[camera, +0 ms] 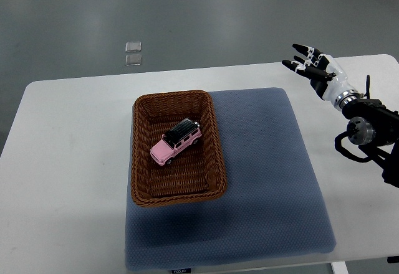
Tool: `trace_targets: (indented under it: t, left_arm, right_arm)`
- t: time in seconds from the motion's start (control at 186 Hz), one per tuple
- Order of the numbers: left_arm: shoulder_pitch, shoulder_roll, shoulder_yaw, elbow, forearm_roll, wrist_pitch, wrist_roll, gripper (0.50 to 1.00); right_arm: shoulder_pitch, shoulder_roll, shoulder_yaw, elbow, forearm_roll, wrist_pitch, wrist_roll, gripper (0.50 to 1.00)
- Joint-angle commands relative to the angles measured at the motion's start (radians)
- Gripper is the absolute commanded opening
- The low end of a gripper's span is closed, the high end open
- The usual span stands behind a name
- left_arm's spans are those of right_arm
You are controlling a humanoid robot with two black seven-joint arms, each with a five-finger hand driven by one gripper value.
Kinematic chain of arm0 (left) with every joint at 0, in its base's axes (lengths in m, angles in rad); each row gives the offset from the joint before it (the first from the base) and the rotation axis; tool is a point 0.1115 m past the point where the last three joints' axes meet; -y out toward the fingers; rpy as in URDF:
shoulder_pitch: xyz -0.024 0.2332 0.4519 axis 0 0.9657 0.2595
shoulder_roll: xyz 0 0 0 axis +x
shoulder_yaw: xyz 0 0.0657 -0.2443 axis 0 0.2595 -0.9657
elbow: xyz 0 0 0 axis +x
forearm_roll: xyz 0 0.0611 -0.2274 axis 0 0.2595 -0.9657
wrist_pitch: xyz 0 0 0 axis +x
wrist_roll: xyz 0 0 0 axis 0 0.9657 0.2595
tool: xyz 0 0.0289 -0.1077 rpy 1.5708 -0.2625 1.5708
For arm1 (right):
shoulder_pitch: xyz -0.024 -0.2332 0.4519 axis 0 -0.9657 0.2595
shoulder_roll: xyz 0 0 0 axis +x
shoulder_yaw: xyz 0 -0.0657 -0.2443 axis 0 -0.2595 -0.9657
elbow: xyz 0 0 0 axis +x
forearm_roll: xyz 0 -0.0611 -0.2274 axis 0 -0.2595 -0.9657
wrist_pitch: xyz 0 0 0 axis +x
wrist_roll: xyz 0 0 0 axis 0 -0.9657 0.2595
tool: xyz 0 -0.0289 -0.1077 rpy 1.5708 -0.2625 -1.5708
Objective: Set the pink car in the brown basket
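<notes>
Right hand [307,62] hangs at the table's [68,162] far right edge, fingers spread, holding nothing; left arm not visible. Left to right: brown basket [142,190] sits on the blue mat [268,174], pink car [176,142] lying inside it on its wheels, so placement looks done. Next move is probably just parking the arm; nothing in the way, only 2 small clear tiles [133,53] on the floor beyond.

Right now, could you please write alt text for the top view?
A pink car lies inside a brown basket on a blue mat atop a white table. The right hand hovers apart, fingers spread, holding nothing.
</notes>
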Motion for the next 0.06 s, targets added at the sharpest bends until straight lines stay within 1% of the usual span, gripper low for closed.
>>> trace_targets:
  t: [0.0, 0.054]
  left_arm:
    - [0.0, 0.0, 0.001, -0.001, 0.0, 0.0, 0.0, 1.0]
    - [0.0, 0.0, 0.001, -0.001, 0.0, 0.0, 0.0, 1.0]
  right_arm:
    - [-0.005, 0.0, 0.0, -0.001, -0.001, 0.001, 0.0, 0.913]
    - [-0.006, 0.0, 0.0, -0.001, -0.001, 0.002, 0.003, 0.913]
